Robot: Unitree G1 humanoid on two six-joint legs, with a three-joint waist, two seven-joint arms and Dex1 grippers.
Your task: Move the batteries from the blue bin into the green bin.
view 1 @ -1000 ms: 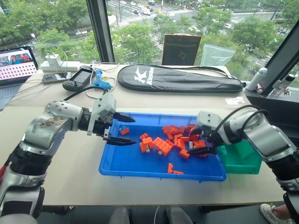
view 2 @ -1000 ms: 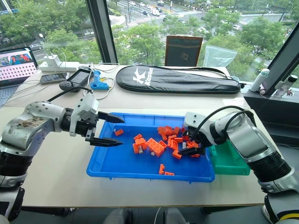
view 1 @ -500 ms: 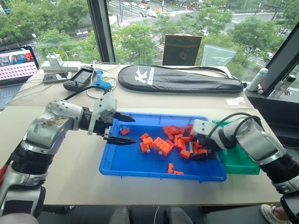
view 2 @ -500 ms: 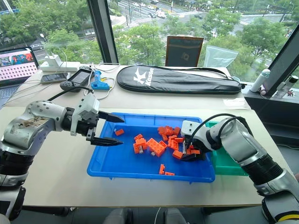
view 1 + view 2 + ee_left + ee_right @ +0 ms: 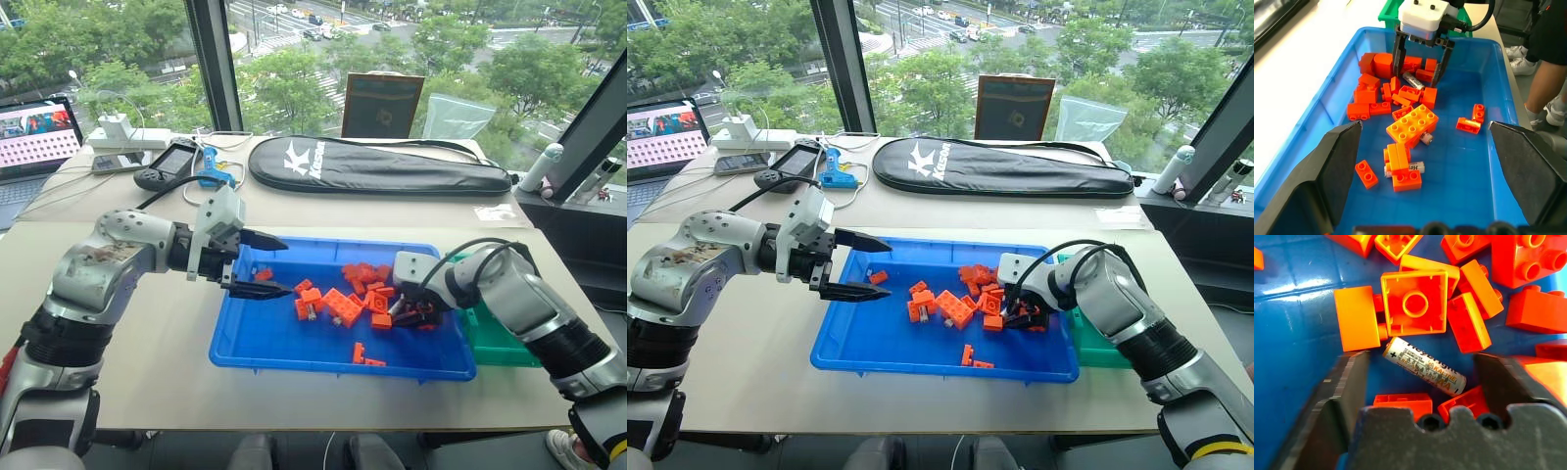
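The blue bin (image 5: 257, 343) lies mid-table with a heap of orange bricks (image 5: 343, 305) in it. One battery (image 5: 1425, 366) rests on the bin floor among the bricks, and my right gripper (image 5: 1420, 361) stands open astride it, a finger on each side and neither touching. From the left wrist view that same gripper (image 5: 1419, 73) stands over the battery (image 5: 1413, 80). Two more batteries (image 5: 1411, 168) (image 5: 1426, 138) lie beside the larger bricks. My left gripper (image 5: 284, 264) hovers open over the bin's left end. The green bin (image 5: 502, 338) sits against the blue bin's right end.
A black racket bag (image 5: 377, 164) lies across the back of the table. Further left at the back are a controller (image 5: 168, 164), a blue tool (image 5: 211, 168) and a laptop (image 5: 34, 137). A person's leg (image 5: 1542, 73) is beyond the bins.
My right gripper has dropped into the brick heap and shifted left, and its fingers have narrowed around a battery. The left arm has stayed put.
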